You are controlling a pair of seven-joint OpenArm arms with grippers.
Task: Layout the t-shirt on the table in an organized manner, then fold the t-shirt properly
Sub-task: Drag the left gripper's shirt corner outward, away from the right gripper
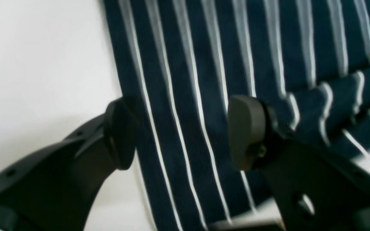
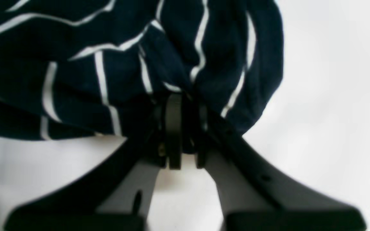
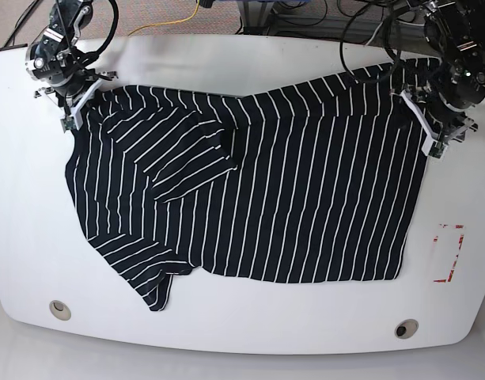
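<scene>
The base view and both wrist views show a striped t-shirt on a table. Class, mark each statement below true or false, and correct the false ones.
1. The black cloth t-shirt with thin white stripes lies spread on the glossy white table. True.
2. The right gripper is open and clear of the cloth. False: it is shut on a bunched bit of the t-shirt.
3. The left gripper is open, with striped cloth showing between its fingers. True.
4. The red rectangular mark is covered by the t-shirt. False: it lies bare on the table beside the shirt's edge.
5. The t-shirt is neatly folded in half. False: it is laid out, with one sleeve area folded over and creased.
</scene>
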